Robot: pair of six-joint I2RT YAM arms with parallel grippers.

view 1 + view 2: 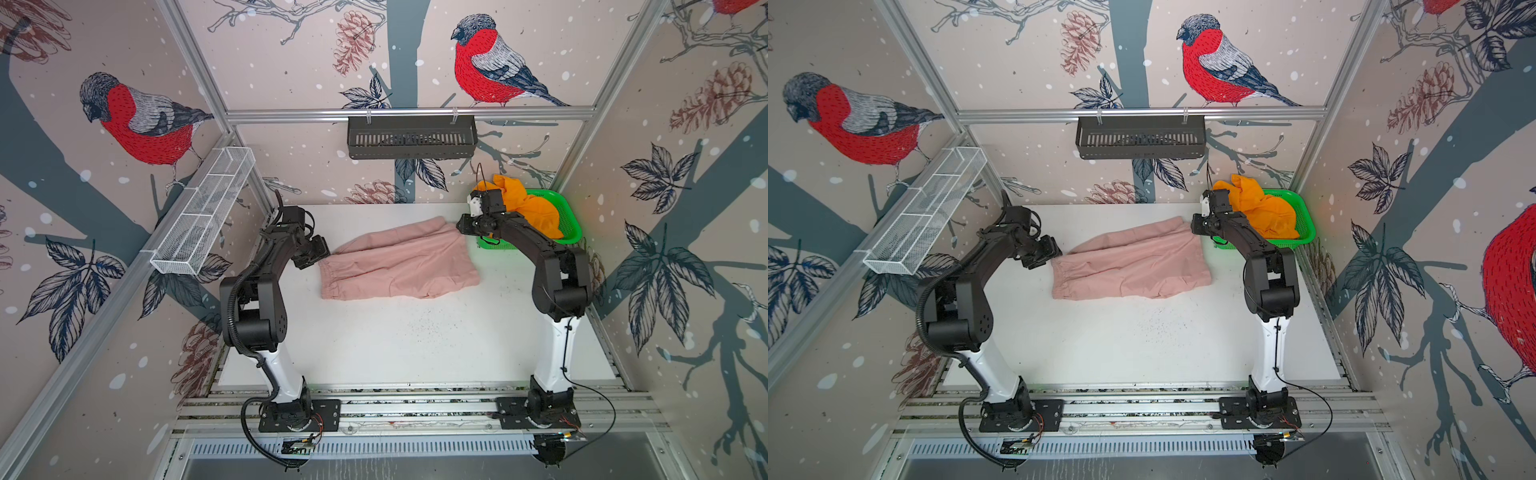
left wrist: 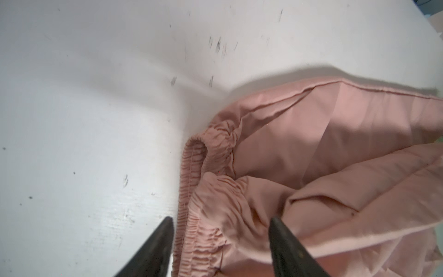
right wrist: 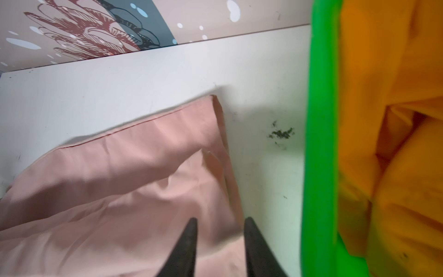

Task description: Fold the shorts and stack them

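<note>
The pale pink shorts lie spread and rumpled on the white table, elastic waistband to the left. My left gripper stands open over the waistband, one finger on each side of it, gripping nothing. My right gripper is open above the far right leg corner of the pink pair. The orange shorts sit bunched in the green basket at the back right.
A black slotted tray hangs on the back rail. A white wire shelf runs along the left wall. Aluminium rails carry both arm bases at the front. The green basket stands just behind my right arm.
</note>
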